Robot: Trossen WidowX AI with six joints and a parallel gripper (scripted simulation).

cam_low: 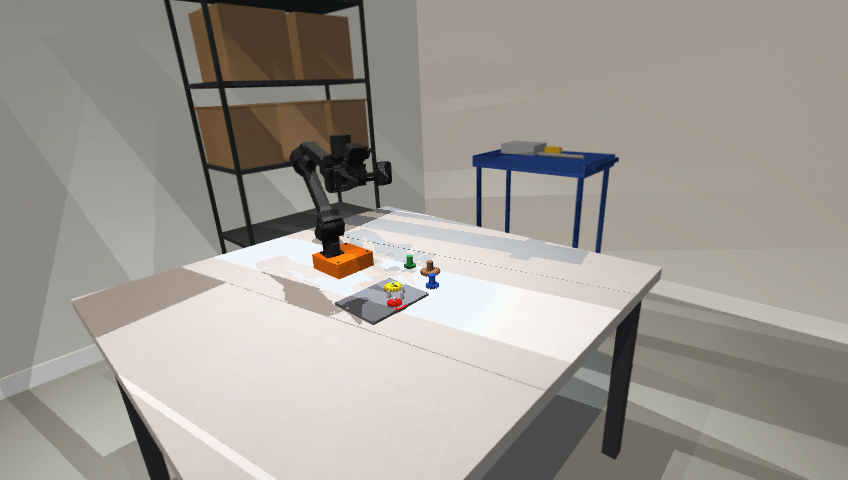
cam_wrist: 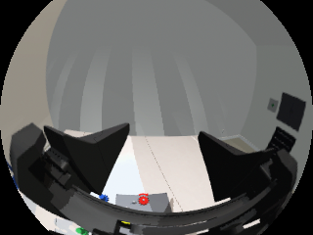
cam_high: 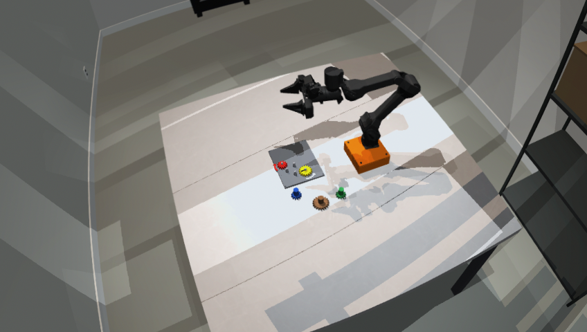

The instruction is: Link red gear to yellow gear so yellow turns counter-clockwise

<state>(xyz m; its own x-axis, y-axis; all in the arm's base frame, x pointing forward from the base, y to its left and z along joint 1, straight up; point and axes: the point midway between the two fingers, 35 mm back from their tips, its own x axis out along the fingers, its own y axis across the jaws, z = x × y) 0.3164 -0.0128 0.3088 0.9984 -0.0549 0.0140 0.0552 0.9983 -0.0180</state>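
The grey board (cam_high: 293,180) (cam_low: 373,316) lies on the table. The red gear (cam_high: 282,164) (cam_low: 393,302) (cam_wrist: 140,200) and the yellow gear (cam_high: 303,170) (cam_low: 392,286) sit on it, with several empty pegs between and beside them. A blue gear (cam_high: 295,194) (cam_low: 432,282) (cam_wrist: 104,198), a larger brown gear (cam_high: 320,202) (cam_low: 429,269) and a green gear (cam_high: 340,193) (cam_low: 409,262) (cam_wrist: 81,230) stand upright on the table beside the board. My gripper (cam_high: 282,99) (cam_wrist: 164,131) is open and empty, high above the table and away from the gears.
The arm's orange base (cam_high: 366,154) (cam_low: 342,261) stands on the table beside the board. A black shelf rack with cardboard boxes (cam_low: 252,44) and a blue cart (cam_low: 535,163) stand beyond the table.
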